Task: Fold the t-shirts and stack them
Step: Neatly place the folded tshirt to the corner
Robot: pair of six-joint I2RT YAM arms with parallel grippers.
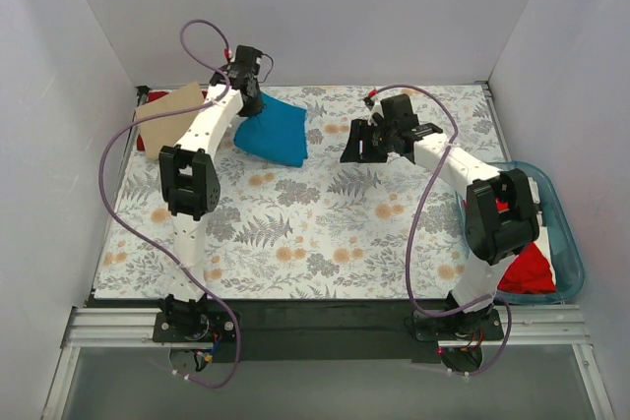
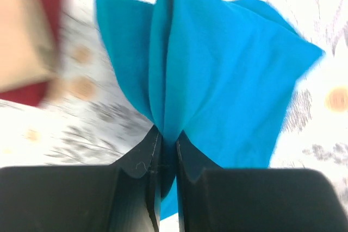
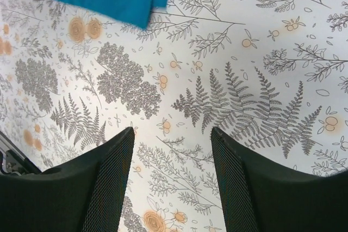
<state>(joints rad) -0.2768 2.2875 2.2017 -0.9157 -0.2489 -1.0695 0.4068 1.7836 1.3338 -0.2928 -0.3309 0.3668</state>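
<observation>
Teal-blue soft cloth t-shirt point(image 1: 273, 131): upper centre-left of the top view, lifted over the floral-clothed table point(image 1: 325, 233), one edge gripped by the left gripper point(image 2: 166, 139), jaws closed on the fabric. Right gripper point(image 3: 171, 145): centre, over bare cloth, jaws part open, holding nothing. Tan-beige t-shirt point(image 1: 169, 117): upper left; red t-shirts point(image 1: 527, 270): in the clear blue-tinted plastic tub point(image 1: 569, 243), lower right.

No writing, label, brand mark, number or sign can be read in any of the three views.
</observation>
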